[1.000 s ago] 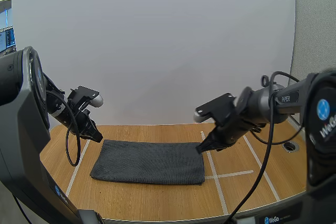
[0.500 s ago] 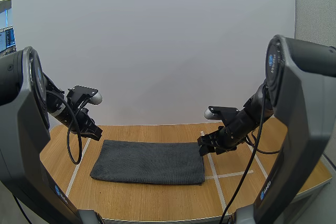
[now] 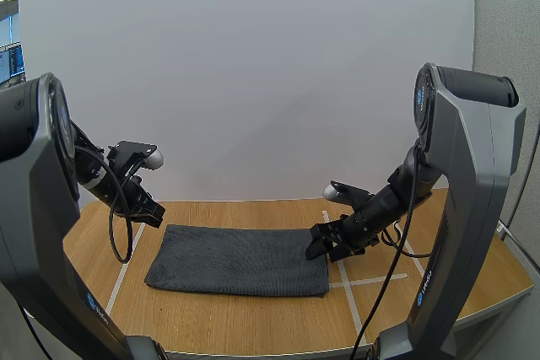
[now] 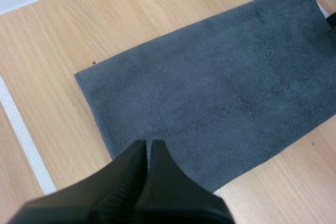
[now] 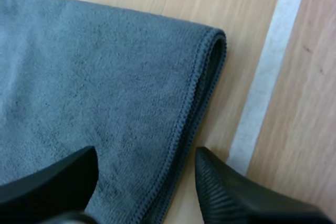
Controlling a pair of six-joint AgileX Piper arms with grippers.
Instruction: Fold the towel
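A dark grey towel (image 3: 239, 259) lies flat on the wooden table, folded into a long rectangle. My left gripper (image 3: 154, 217) hovers well above the towel's far left corner, its fingers together as one dark wedge (image 4: 147, 153) over the towel (image 4: 220, 93). My right gripper (image 3: 319, 246) is low at the towel's right edge. In the right wrist view its fingers (image 5: 231, 192) stand wide apart, straddling the towel's doubled right edge (image 5: 202, 82) near its far corner, with nothing pinched between them.
White tape lines cross the table (image 3: 253, 318): one (image 3: 122, 271) left of the towel, one (image 3: 346, 284) just right of it with a crossing strip (image 3: 380, 279). Bare wood lies in front of the towel.
My right arm has swung down and in; its gripper dropped to the towel's right edge and opened. My left gripper stayed near the far left corner.
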